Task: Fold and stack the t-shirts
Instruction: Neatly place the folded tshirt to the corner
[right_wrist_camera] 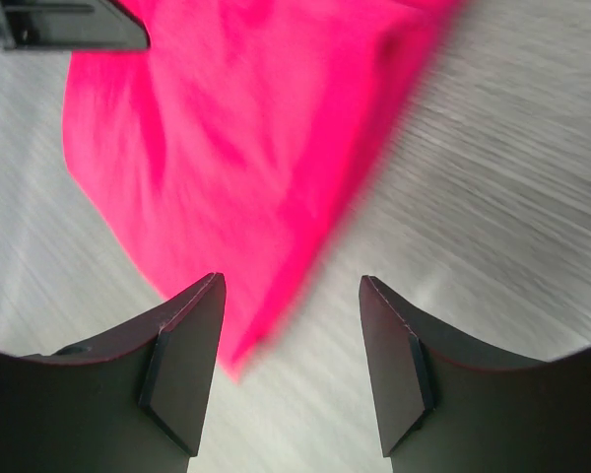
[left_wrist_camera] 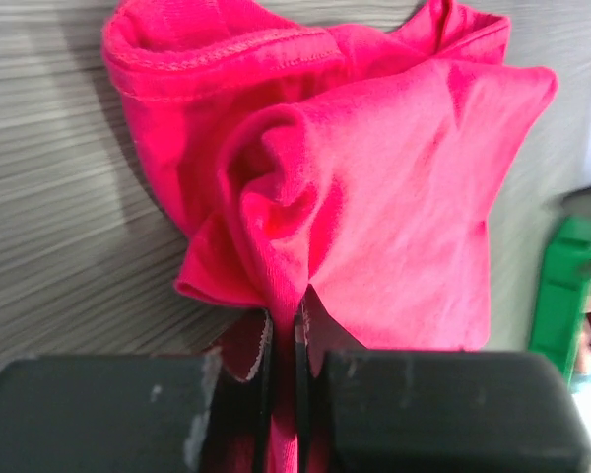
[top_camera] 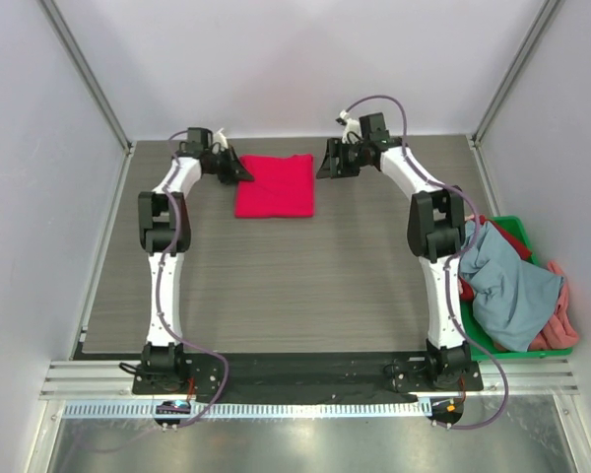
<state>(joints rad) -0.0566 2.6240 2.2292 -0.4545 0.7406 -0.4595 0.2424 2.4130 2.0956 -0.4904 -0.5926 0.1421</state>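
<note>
Left gripper point(left_wrist_camera: 284, 340) on crimson t-shirt point(left_wrist_camera: 394, 197) edge

On grey table point(top_camera: 305, 286), crimson t-shirt point(top_camera: 275, 185)

The folded shirt point(top_camera: 275, 185) lies on the table point(top_camera: 276, 286), with the left gripper point(top_camera: 238, 172) at its left edge and the right gripper point(top_camera: 325, 168) just to its right. Farther right and nearer, a crate point(top_camera: 522, 352) holds heaped shirts point(top_camera: 507, 286).

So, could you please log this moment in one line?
left fingers shut on red t-shirt | right fingers open beside it | crate holds other shirts
</note>
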